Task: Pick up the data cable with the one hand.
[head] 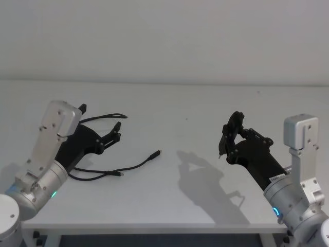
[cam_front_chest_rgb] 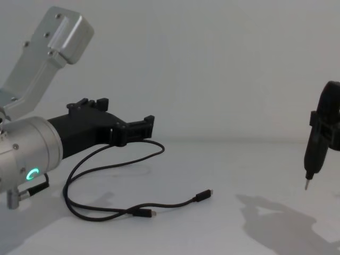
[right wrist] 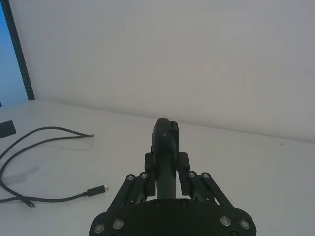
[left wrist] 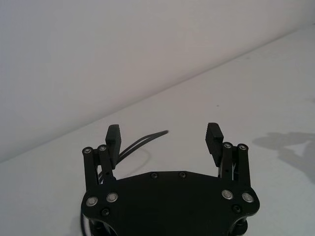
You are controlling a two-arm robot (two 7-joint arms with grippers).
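While the left tool [head: 100,117] hangs over the left part of the white desk [head: 205,103], its two black fingers [left wrist: 112,133] stand wide apart with nothing between them. It is joined to a thick silver cylinder [cam_front_chest_rgb: 29,149] with a glowing green ring [cam_front_chest_rgb: 32,173], and it points toward the far right. In the chest view it is raised clear of the desk surface.

The data cable [head: 139,164] lies loose on the desk, below and around this tool. One loop [head: 110,116] curves away on the far side, just past the fingertips, and in the left wrist view two strands [left wrist: 142,140] run out beyond the left finger. The rest sweeps back toward the near edge, where two small plugs lie. One plug [cam_front_chest_rgb: 203,196] points right, toward the middle of the desk, and the other [cam_front_chest_rgb: 143,212] lies nearer and to its left. No part of the cable touches the fingers.

The right tool [head: 237,135] is held above the right side of the desk, well apart from the cable. It is clamped on a black pen-shaped piece [cam_front_chest_rgb: 317,143] that ends in a thin metal tip [cam_front_chest_rgb: 306,184] pointing down, clear of the desk. Its shadow [head: 205,177] falls on the desk just to its left.
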